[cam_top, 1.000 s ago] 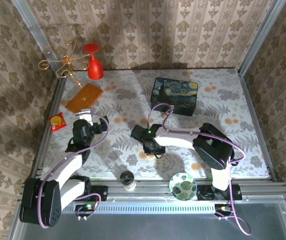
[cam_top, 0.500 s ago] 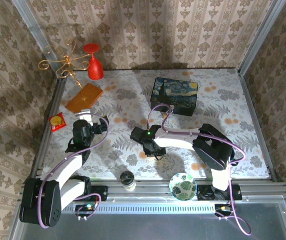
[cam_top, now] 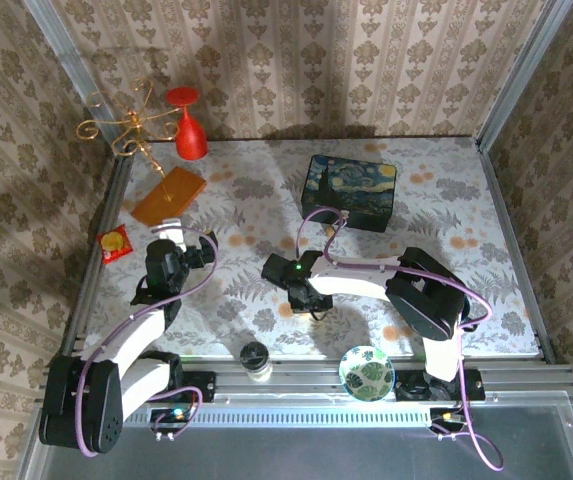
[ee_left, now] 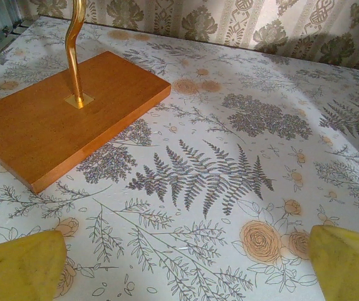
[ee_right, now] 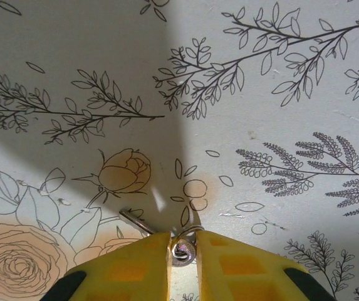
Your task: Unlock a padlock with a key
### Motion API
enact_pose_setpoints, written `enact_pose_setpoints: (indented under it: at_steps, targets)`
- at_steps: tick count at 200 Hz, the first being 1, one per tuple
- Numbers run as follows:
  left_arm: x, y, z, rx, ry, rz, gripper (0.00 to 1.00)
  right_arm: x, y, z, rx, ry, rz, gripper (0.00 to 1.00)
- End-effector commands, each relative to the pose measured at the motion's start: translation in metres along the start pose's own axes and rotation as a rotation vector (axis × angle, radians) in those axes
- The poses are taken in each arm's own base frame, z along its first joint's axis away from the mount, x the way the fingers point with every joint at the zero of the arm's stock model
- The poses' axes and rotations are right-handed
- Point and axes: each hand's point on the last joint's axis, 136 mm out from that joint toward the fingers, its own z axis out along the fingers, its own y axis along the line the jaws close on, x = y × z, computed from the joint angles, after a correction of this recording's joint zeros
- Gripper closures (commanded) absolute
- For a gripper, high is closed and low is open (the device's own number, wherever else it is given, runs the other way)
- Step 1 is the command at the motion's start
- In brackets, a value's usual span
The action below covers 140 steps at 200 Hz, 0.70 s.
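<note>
**Right pincer (ee_right: 182, 241) nipped a slim silvery metal key (ee_right: 131, 219) by its looped head on the floral-printed surface (ee_right: 273, 106)**
Its yellow jaws stood narrow around the loop, with the shank lying flat and jutting aside. A firm, square pinch before lifting looked essential, lest the key twist. The left pincer (ee_left: 182, 266) gaped wide, idle.

Your key (ee_right: 135, 221) is a tiny, slim, silvery metal piece lying on the floral tablecloth (ee_right: 279, 106). Its shaft points up and left, and its small ring end sits pinched between the right gripper (ee_right: 182, 238) fingertips.
</note>
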Motion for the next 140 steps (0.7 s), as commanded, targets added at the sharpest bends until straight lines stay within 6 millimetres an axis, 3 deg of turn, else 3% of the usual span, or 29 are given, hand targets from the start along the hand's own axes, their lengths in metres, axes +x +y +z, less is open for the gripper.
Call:
enact_pose_setpoints:
  at_steps: [1, 140]
  targets:
    - [0.0, -0.002, 0.001, 0.007, -0.01, -0.012, 0.0, -0.004, -0.004, -0.003, 0.007, -0.036, 0.012, 0.82]
    - [-0.006, -0.003, 0.003, 0.005, -0.013, -0.004, 0.0, -0.034, -0.014, -0.021, 0.044, -0.119, -0.036, 1.0]
